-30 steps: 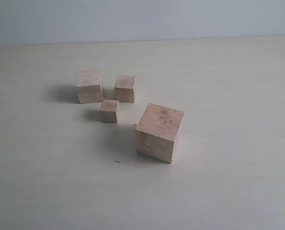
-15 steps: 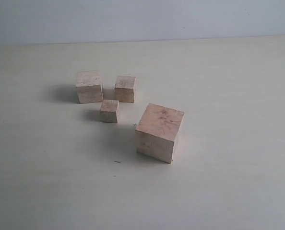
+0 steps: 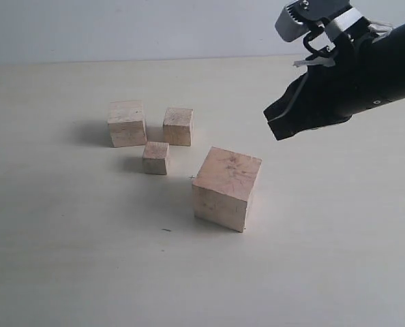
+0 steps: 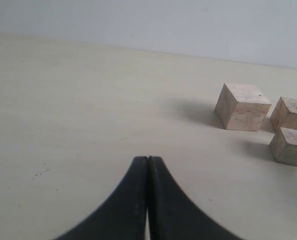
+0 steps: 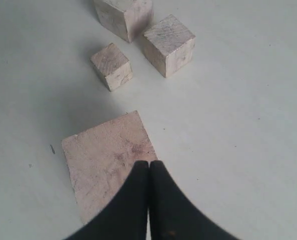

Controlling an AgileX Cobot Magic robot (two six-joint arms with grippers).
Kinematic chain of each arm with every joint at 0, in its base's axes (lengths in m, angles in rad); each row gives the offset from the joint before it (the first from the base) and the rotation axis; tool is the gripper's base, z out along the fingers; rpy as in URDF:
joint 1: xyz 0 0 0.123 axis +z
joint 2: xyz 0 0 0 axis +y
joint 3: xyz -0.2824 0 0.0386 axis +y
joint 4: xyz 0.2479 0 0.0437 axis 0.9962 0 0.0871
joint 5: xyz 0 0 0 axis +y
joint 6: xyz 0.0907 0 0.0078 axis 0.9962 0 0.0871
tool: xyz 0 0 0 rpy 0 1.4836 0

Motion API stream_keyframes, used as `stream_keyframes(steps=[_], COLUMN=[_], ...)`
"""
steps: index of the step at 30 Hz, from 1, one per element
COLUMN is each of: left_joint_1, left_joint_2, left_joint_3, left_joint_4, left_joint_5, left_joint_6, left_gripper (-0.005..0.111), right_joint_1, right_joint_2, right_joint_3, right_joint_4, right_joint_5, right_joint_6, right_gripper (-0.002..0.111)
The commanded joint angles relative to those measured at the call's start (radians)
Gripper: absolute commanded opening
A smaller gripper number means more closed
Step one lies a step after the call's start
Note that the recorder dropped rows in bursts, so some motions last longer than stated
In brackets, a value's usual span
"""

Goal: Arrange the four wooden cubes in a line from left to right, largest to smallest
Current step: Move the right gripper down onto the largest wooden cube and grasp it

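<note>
Four pale wooden cubes sit on the table. The largest cube [image 3: 226, 187] [image 5: 106, 160] is nearest the front. The second-largest cube [image 3: 127, 122] [image 4: 242, 106] [image 5: 123, 15], the third cube [image 3: 178, 126] [image 4: 291, 114] [image 5: 168, 44] and the smallest cube [image 3: 156, 157] [image 4: 289, 146] [image 5: 112, 65] cluster to the back left. My right gripper [image 3: 278, 127] [image 5: 149, 163] is shut and empty, hovering above and to the right of the largest cube. My left gripper [image 4: 148, 159] is shut and empty, well above bare table, off to one side of the cluster; it is out of the exterior view.
The pale table [image 3: 339, 259] runs back to a light wall [image 3: 155, 27]. A small dark speck [image 3: 166, 229] lies on the table in front of the largest cube.
The right arm has come into the exterior view from the upper right, where no arm showed before. The four cubes have not moved.
</note>
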Motion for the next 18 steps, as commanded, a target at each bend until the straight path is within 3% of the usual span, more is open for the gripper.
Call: stream_keyframes(steps=[1, 9, 11, 14, 18], left_joint_1=[-0.006, -0.006, -0.006, -0.006, -0.006], left_joint_2=[-0.005, -0.005, -0.005, -0.005, -0.005], left_joint_3=[0.003, 0.003, 0.003, 0.003, 0.003], left_joint_4=[0.003, 0.003, 0.003, 0.003, 0.003], left_joint_5=[-0.014, -0.014, -0.014, -0.014, -0.014], left_joint_6=[0.002, 0.002, 0.002, 0.002, 0.002], left_gripper=[0.0, 0.0, 0.0, 0.0, 0.0], right_joint_1=[0.001, 0.001, 0.004, 0.039, 0.094], right_joint_2=[0.004, 0.038, 0.061, 0.08, 0.084], right_joint_3=[-0.007, -0.007, -0.007, -0.017, -0.017], right_joint_4=[0.018, 0.07, 0.1, 0.144, 0.151], right_joint_5=[-0.014, 0.013, 0.05, 0.093, 0.04], right_joint_6=[-0.011, -0.012, -0.079, -0.278, -0.401], right_gripper=[0.0, 0.0, 0.011, 0.048, 0.101])
